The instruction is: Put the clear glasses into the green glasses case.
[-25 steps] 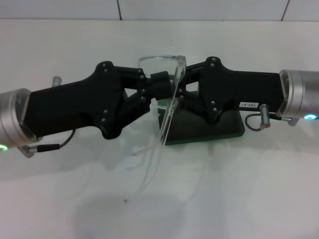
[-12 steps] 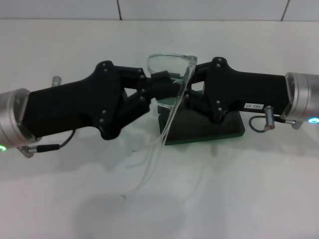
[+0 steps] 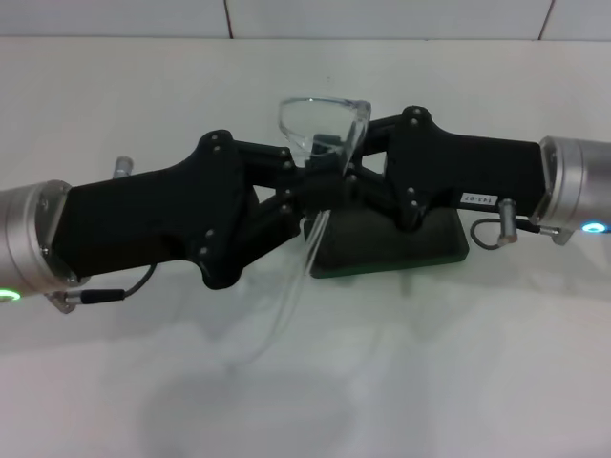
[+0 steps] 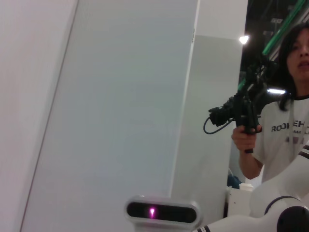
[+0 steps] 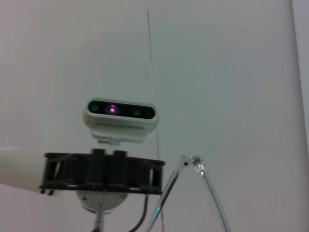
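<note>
In the head view the clear glasses (image 3: 322, 122) hang in the air above the green glasses case (image 3: 401, 250), which lies shut on the white table. My right gripper (image 3: 349, 164) comes in from the right and is shut on the glasses at the lens corner. One temple arm (image 3: 304, 267) hangs down toward the table. My left gripper (image 3: 323, 170) reaches in from the left and meets the glasses just under the lens. The right wrist view shows a temple hinge (image 5: 193, 163) of the glasses close by.
The white table (image 3: 143, 95) runs to a tiled wall behind. The left wrist view looks out at a person (image 4: 282, 130) holding a camera. The right wrist view shows the left arm's wrist camera (image 5: 120, 115).
The left arm has moved right, right up to the glasses. The glasses have turned in the right gripper, the lens now facing more forward, and only one temple arm shows hanging down.
</note>
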Robot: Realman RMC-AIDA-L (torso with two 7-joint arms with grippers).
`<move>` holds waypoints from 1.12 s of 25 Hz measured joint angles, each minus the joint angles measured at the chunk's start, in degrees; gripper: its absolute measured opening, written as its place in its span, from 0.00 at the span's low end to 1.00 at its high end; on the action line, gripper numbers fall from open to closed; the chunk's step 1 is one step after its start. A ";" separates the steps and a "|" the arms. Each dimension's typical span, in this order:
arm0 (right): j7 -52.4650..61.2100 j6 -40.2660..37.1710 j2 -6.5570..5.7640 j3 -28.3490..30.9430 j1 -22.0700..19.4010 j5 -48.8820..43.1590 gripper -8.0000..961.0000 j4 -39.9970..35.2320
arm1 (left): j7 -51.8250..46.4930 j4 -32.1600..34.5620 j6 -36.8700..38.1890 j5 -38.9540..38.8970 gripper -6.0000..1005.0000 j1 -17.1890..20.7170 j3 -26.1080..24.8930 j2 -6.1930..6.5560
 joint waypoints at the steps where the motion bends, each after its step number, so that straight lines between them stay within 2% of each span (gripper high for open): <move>1: 0.05 0.34 0.00 -0.35 0.10 0.37 0.12 0.01 | 0.00 0.00 -0.01 -0.01 0.08 0.02 0.13 -0.02; 16: 0.45 5.08 0.00 -8.43 1.44 5.71 0.12 -0.37 | -0.08 -0.13 -1.79 0.55 0.08 0.25 0.96 -0.02; 28: 0.50 4.47 0.00 -9.65 1.54 6.58 0.12 -0.74 | 0.55 -0.67 -3.59 0.68 0.07 0.26 0.94 -0.02</move>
